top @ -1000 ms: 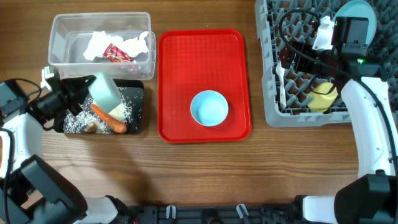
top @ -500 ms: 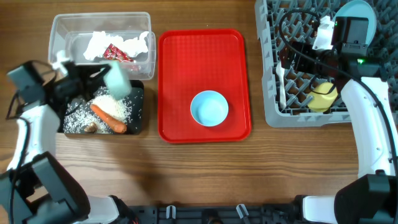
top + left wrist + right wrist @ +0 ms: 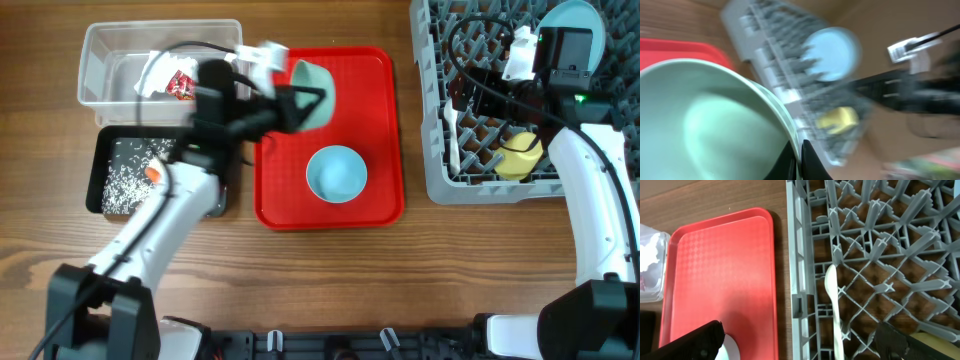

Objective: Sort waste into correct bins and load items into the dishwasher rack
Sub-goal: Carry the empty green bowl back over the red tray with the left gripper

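Observation:
My left gripper [image 3: 288, 100] is shut on the rim of a pale green bowl [image 3: 312, 92] and holds it tilted above the back of the red serving tray [image 3: 370, 120]. In the left wrist view the gripper [image 3: 799, 162] pinches the bowl's [image 3: 705, 125] rim. A light-blue bowl [image 3: 336, 173] sits on the red tray. The clear tub [image 3: 100, 60] holds white tissue [image 3: 155, 68] and the red wrapper [image 3: 180, 85]. The black tray [image 3: 100, 150] holds rice [image 3: 125, 180] and a carrot [image 3: 154, 172] mostly hidden by my arm. My right gripper [image 3: 470, 95] hangs open over the grey rack [image 3: 440, 150], empty [image 3: 800, 347].
The rack holds a light-blue plate [image 3: 575, 20], a yellow cup [image 3: 520, 158] and a white spoon [image 3: 834, 305]. The rack's left wall [image 3: 797, 255] stands close beside the red tray [image 3: 720, 270]. Bare wooden table lies along the front.
My left arm has swung right with the pale green bowl, from over the black tray to above the red tray. The right arm has not moved.

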